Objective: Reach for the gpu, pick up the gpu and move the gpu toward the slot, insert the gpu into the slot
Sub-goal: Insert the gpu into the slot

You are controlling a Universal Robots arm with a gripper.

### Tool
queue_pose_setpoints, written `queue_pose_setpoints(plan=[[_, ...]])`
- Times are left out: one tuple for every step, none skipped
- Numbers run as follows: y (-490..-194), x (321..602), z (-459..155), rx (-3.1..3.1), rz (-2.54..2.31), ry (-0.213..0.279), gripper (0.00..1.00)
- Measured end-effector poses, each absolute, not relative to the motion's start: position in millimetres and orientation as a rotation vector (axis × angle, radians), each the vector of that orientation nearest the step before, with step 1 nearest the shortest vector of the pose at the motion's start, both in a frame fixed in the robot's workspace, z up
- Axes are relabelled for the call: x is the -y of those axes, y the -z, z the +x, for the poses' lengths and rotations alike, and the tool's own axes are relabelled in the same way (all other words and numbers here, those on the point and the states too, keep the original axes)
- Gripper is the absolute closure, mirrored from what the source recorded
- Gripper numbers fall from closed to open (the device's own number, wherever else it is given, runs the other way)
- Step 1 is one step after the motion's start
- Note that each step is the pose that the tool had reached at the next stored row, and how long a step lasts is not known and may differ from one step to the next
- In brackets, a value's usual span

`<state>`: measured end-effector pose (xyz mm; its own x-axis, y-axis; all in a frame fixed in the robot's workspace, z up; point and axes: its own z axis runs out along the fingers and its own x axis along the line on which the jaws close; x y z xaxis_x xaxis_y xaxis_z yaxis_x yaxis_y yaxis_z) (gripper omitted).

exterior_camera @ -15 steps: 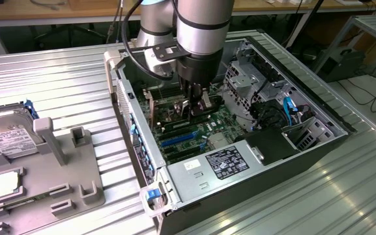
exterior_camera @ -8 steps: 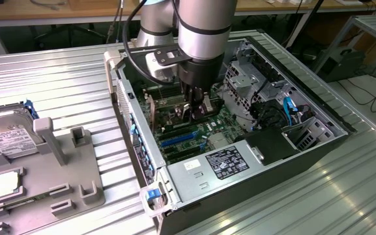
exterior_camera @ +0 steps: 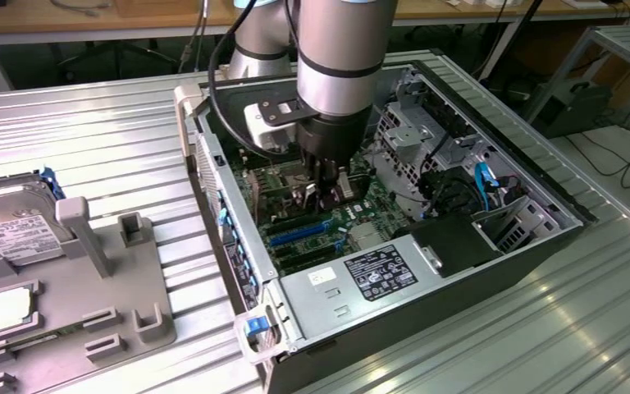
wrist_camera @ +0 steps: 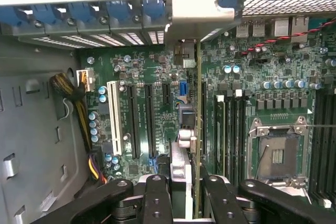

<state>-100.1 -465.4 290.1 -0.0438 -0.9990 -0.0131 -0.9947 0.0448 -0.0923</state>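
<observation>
Gripper fingers are pinching the gpu edge-on, partly closed, and holding it low over the motherboard inside the open computer case, apparently mid-insertion, so the card seems to be needing a straight, square press into its slot.

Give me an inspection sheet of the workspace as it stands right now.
Surface: ribbed metal table, carrying the open PC case.
Job's things: gpu held edge-on above the motherboard, inside the case.
Clutter: hard drive and CPU chip on a grey fixture.
Grippers: gripper shut on the gpu.
Cables: yellow and black bundle in the case; black cable along the arm.
Surroundings: benches and floor cables behind.
</observation>
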Motion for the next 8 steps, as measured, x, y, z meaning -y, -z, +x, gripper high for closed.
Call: queue_pose_setpoints(plan=[[-288.3,465.5,-100.1,-2.216,-2.12,0.088,0.71],[-286.6,465.5,-100.1,-2.217,-2.12,0.088,0.71],[-285.1,465.6,-100.1,-2.217,-2.12,0.088,0.71],[-283.8,465.8,-100.1,-2.217,-2.121,0.087,0.71],[-282.3,465.9,-100.1,-2.217,-2.121,0.087,0.71],[-280.8,466.1,-100.1,-2.217,-2.121,0.087,0.71],[-278.1,466.5,-100.1,-2.217,-2.121,0.086,0.71],[-276.6,466.6,-100.1,-2.217,-2.121,0.086,0.71]])
